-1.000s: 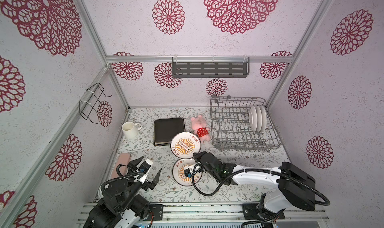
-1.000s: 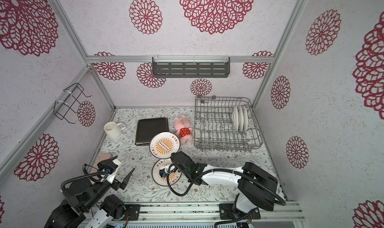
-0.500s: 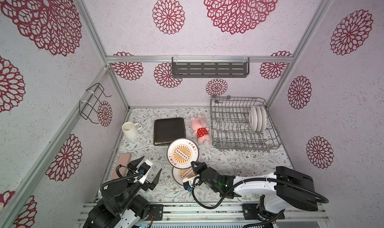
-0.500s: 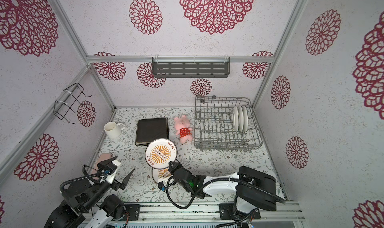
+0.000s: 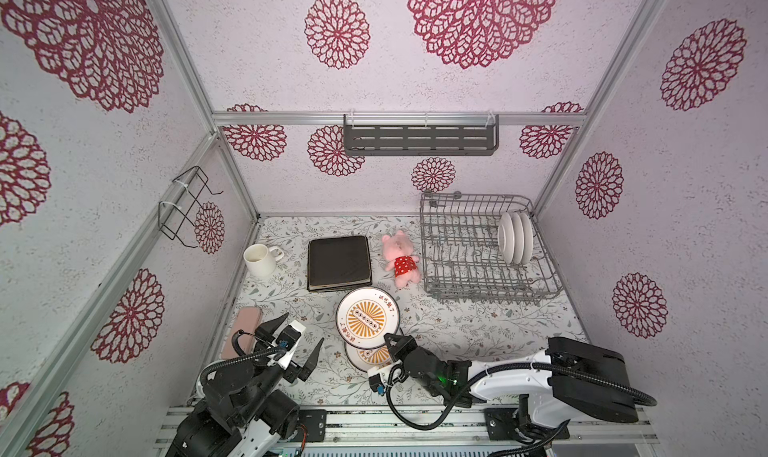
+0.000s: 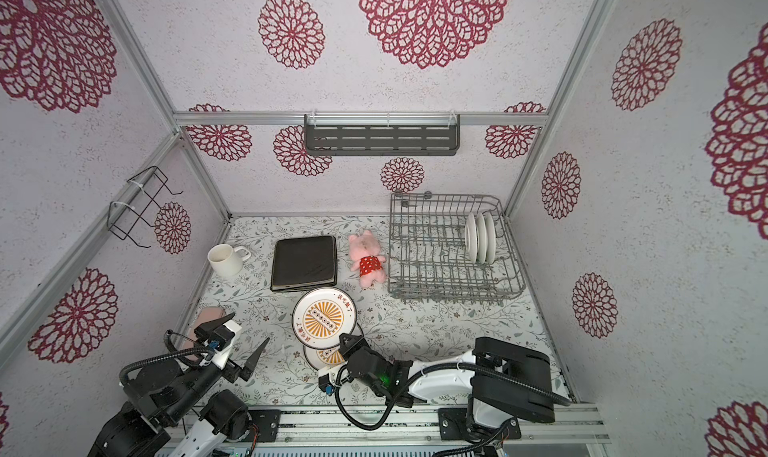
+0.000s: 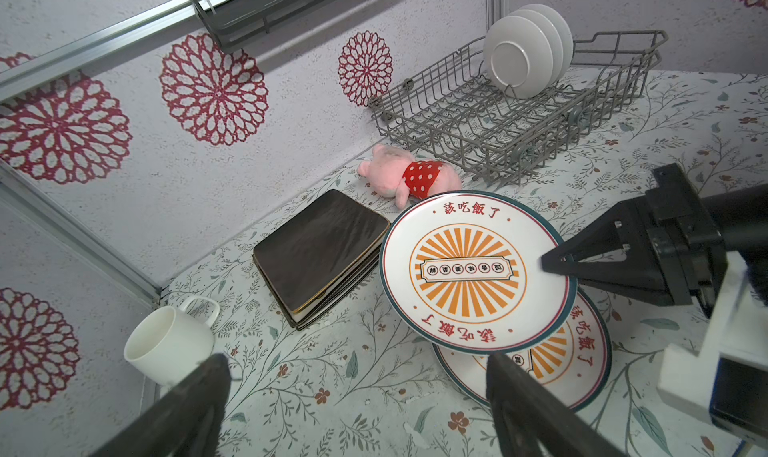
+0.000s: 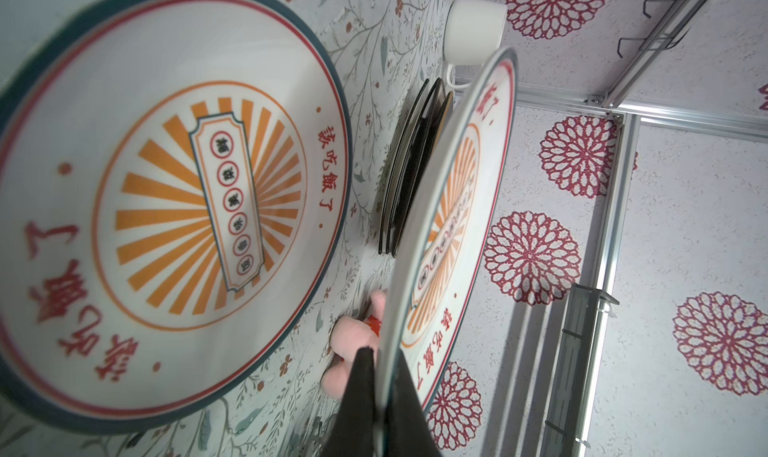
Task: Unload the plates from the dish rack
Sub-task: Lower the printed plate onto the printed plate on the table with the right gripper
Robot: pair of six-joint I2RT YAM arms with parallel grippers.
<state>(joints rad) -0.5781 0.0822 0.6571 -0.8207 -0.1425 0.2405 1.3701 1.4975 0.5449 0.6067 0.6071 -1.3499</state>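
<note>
While my right hand [image 5: 388, 338] clamps 1 printed plate [image 5: 367, 317] over a 2nd plate [image 5: 365, 358] left of the rack [image 5: 473, 199], my left hand [image 5: 304, 327] hangs spread, empty.

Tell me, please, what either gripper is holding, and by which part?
The right gripper pinches the upper round printed plate by its near rim; the left gripper is open and holds nothing.
</note>
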